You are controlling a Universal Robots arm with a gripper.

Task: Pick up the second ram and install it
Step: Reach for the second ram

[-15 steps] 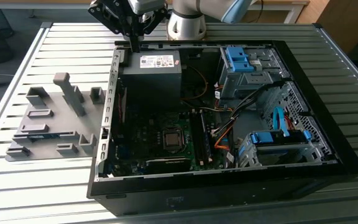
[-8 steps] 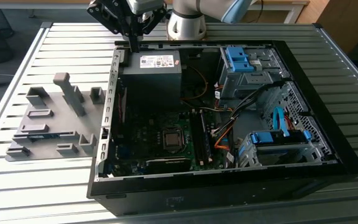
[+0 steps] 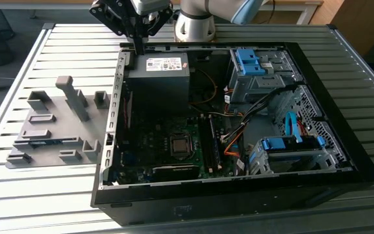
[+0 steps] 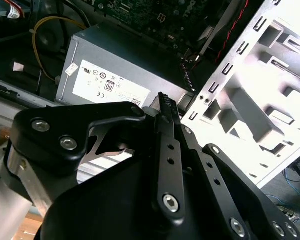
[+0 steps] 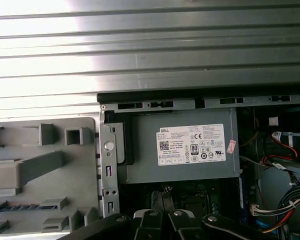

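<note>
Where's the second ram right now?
In the exterior view the second ram lies in the grey fixture, to the exterior view's left of the computer case.

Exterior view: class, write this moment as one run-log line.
pincer shut, empty | near power supply | second ram lying in grey holder

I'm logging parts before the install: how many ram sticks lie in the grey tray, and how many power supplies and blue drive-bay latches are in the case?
second ram in the grey tray: 1
power supply: 1
blue drive-bay latches: 2
Total: 4
</note>
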